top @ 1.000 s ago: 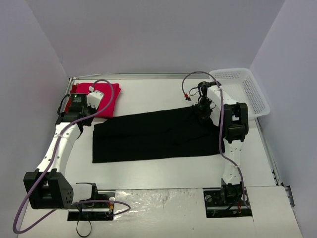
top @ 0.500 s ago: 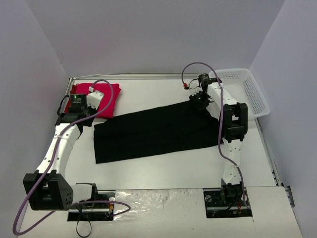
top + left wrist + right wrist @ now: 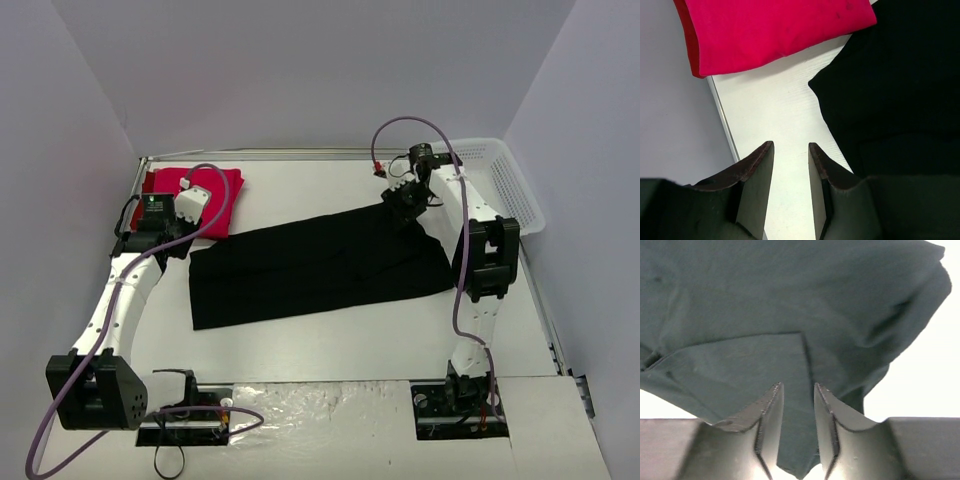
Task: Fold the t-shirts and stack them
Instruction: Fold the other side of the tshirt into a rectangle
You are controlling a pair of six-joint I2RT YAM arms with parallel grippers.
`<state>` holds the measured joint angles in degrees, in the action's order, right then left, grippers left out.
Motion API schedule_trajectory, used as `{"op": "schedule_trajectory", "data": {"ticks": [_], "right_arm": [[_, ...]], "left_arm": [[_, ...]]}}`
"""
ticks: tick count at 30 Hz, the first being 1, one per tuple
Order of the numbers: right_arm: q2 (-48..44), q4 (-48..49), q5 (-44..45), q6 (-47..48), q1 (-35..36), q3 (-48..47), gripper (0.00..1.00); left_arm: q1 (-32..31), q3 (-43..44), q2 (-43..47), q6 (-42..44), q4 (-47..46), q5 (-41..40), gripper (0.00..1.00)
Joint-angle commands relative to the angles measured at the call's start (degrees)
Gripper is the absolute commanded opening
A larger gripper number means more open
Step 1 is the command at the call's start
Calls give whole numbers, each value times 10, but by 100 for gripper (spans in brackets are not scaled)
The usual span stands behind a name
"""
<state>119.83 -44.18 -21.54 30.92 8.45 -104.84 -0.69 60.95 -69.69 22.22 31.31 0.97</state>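
A white table (image 3: 330, 345) stood boxed in by plain pale-lilac walls (image 3: 300, 70), with one white mesh basket (image 3: 520, 195) at its far right corner. Two shirts lay on it. The black t-shirt (image 3: 310, 268) was spread across the middle, its far right corner under the empty right gripper (image 3: 797, 386). The red t-shirt (image 3: 780, 25) sat folded at the far left, partly hidden from above by the left wrist and cable. The left gripper (image 3: 790, 145) hung over bare table, nearly closed on nothing.
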Motion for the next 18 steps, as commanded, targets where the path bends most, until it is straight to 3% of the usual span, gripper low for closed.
{"op": "schedule_trajectory", "data": {"ticks": [1,5,18], "right_arm": [[10,-49,-39,17,3,21,31],[28,-49,-54,24,3,31,38],[83,-48,-54,38,3,19,38]], "left_arm": [[-1,-4,25,-7,6,12,33],[-1,-9,27,-5,4,17,33],[0,-19,25,-2,1,18,33]]}}
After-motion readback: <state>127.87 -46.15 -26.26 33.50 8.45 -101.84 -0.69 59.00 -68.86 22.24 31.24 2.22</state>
